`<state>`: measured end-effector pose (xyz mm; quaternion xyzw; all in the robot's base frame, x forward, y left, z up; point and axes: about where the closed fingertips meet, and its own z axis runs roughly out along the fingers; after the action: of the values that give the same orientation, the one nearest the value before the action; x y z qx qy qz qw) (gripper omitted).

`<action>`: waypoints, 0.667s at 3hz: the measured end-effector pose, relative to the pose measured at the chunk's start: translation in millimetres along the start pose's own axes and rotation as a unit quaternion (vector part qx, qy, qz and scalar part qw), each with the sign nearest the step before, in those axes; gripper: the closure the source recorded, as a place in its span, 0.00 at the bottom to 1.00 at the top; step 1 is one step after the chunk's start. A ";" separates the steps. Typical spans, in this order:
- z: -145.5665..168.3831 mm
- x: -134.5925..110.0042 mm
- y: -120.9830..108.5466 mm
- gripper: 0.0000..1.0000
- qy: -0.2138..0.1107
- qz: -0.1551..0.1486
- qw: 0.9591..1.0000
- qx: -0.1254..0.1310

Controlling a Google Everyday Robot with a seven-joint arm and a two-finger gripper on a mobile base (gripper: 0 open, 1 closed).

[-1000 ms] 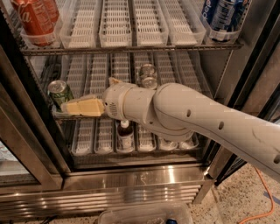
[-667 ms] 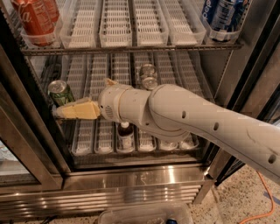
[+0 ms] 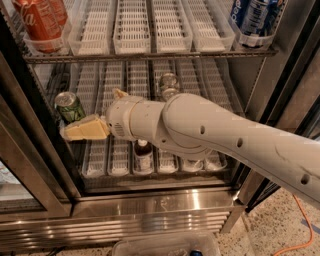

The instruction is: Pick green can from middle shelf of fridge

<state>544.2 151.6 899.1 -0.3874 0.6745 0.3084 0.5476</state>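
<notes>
Quick count: two red cans [image 3: 37, 22], two blue cans [image 3: 255, 15], one green can [image 3: 69, 106], two silver-topped cans [image 3: 169, 84], one bottle [image 3: 143, 152]; my fingers [image 3: 75, 131] just beside the green can.

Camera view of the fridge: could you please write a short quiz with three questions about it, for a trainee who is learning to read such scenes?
1. True or false: the green can lies on its side.
2. Where is the gripper? A) right beside the green can, just under it in the picture; B) on the top tier by the red can; C) outside the fridge, near the floor.
3. Fill in: the top right can is mostly ____ in colour.

Key: 1 false, it stands upright; 2 A; 3 blue.
</notes>
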 end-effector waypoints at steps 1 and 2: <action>14.3 9.9 9.1 0.00 -0.016 0.019 1.000 -0.008; 27.1 19.0 17.2 0.00 -0.030 0.037 0.999 -0.015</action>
<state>541.0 179.6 874.7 -0.3613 0.6665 0.3503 0.5500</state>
